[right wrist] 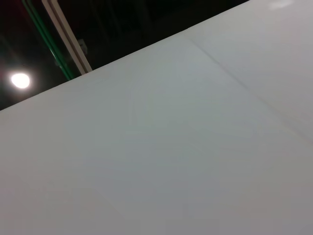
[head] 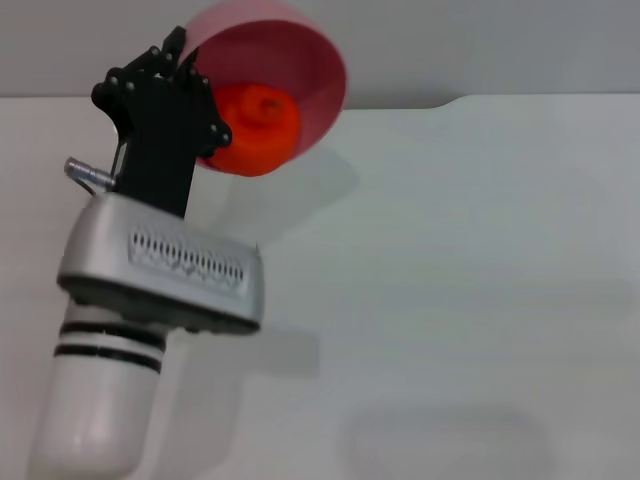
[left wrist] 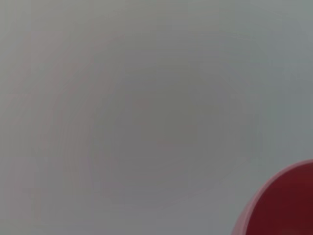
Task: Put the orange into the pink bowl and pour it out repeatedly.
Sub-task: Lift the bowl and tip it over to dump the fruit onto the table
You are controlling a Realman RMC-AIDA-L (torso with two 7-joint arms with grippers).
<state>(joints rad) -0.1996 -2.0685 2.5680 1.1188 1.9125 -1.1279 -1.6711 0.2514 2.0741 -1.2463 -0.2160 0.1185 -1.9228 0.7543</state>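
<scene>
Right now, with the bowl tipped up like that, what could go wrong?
The left gripper holds the pink bowl in the air by its rim, tipped on its side. The orange sits at the low edge, so it will probably drop onto the white table and might roll away, perhaps beyond easy reach. The hold is only on the rim, so the bowl could slip or twist too.

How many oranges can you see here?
1. The orange sits inside the tipped pink bowl, which the left pincer holds lifted above the white table. More could hide behind the arm.
</scene>
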